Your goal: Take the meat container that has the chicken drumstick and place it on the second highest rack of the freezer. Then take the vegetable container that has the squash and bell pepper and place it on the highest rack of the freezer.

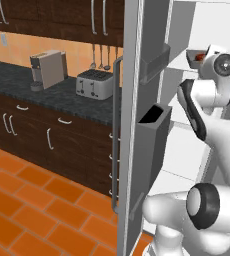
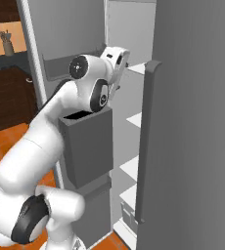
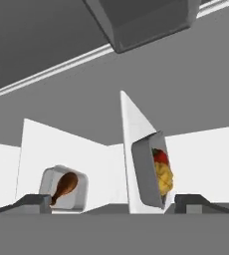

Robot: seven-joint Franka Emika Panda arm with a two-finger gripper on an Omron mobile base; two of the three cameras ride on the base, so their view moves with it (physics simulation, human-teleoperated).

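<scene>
The freezer [image 1: 142, 125] stands open, its grey door with the long vertical handle [image 1: 116, 130] swung out toward the base cameras and two door bins hanging on its inner face, while white shelves step down the interior in the right base view. The white arm [image 2: 51, 141] reaches up into the compartment. In the hand view the tool [image 3: 111, 201] has its two dark fingertips spread wide apart with nothing between them. Ahead of it a thin white rack [image 3: 136, 144], seen edge-on because the camera is rolled, separates two trays. The vegetable container [image 3: 147, 172] lies against one face of that rack, close to one fingertip, holding the red bell pepper [image 3: 160, 157] and the yellow squash [image 3: 164, 180] touching each other. The meat container [image 3: 61, 188] sits on the other side of the rack, near the other fingertip, with the brown chicken drumstick [image 3: 65, 186] lying across it. Which rack is the higher is hard to judge from this tilted view. In the left base view the arm's wrist hides most of a tray, with only a grey corner and a spot of red showing. To the left, a dark speckled bench [image 1: 47, 95] carries a toaster [image 1: 94, 83] and a coffee machine [image 1: 48, 69] above dark wood cabinets and an orange tiled floor [image 1: 32, 210].
</scene>
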